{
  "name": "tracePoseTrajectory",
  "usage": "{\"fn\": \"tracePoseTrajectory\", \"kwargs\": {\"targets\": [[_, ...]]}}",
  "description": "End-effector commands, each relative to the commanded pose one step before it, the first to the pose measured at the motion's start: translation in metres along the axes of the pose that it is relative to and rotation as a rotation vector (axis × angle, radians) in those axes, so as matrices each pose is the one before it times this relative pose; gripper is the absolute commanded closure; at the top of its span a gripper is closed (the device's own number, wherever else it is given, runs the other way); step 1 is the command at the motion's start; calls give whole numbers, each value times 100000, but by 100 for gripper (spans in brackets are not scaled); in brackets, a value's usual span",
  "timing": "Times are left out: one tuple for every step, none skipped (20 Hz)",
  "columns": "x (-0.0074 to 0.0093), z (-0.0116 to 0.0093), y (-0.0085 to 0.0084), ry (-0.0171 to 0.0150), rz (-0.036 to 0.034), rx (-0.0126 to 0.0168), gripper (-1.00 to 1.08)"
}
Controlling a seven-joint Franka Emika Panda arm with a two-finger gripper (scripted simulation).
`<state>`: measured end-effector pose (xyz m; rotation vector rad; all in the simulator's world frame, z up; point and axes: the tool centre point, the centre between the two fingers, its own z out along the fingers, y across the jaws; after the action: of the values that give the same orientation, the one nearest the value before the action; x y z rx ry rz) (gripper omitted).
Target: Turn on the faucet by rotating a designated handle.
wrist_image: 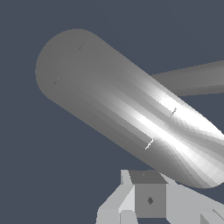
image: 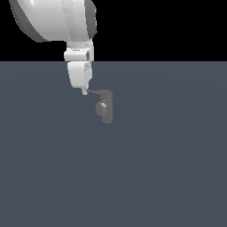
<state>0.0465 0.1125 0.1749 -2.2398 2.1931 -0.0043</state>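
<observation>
Nearest the wrist camera, pale grey blocky gripper (wrist_image: 148, 201) parts fill the lower edge of that view, one face carrying a small dark diamond mark; no brand, label or writing can be read on it or anywhere else. Right beyond those parts lies a broad rounded grey metal cylinder that crosses the wrist picture with a bright highlight along it. A narrower grey bar runs out from behind this cylinder (which of the two is the lever I cannot tell at this range).

Counted in the exterior view: one arm, one gripper (image: 85, 92), one faucet (image: 105, 106), one handle (image: 94, 91), all over one plain slate-blue floor (image: 133, 177).

Taking the faucet as landmark, it stands alone on the floor as a small dull grey upright body with a rounded bulge on its side. Its handle is a thin bar leaving the top of the faucet and reaching toward the exterior view's left. At the far end of that bar, just beside the faucet's top, the white gripper hangs tip-down, and its tip meets or nearly meets the handle's end. Whether the fingers are spread or closed I cannot tell; the tip is too small there.
</observation>
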Motion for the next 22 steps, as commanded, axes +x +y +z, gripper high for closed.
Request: {"fn": "tracePoseTrajectory", "kwargs": {"targets": [[1138, 133, 727, 330, 1038, -537, 108], [158, -5, 257, 0, 0, 0, 108], [158, -6, 258, 0, 0, 0, 108], [138, 24, 253, -20, -41, -52, 108], [159, -6, 259, 0, 0, 0, 108], [160, -6, 259, 0, 0, 0, 108], [160, -6, 260, 0, 0, 0, 108], [139, 24, 254, -17, -41, -53, 108], [161, -6, 260, 0, 0, 0, 108], [162, -6, 260, 0, 0, 0, 108], [162, -6, 259, 0, 0, 0, 108], [0, 0, 0, 0, 0, 0, 108], [-821, -111, -325, -310, -1018, 361, 108], [628, 6, 127, 17, 61, -26, 108], [634, 6, 128, 18, 61, -26, 108], [652, 13, 125, 25, 87, -37, 108], [644, 6, 130, 18, 61, -26, 108], [662, 12, 127, 26, 87, -36, 108], [654, 5, 131, 18, 61, -26, 108], [671, 11, 128, 26, 87, -36, 108], [662, 5, 131, 19, 61, -25, 108], [679, 11, 128, 27, 87, -35, 108]]}}
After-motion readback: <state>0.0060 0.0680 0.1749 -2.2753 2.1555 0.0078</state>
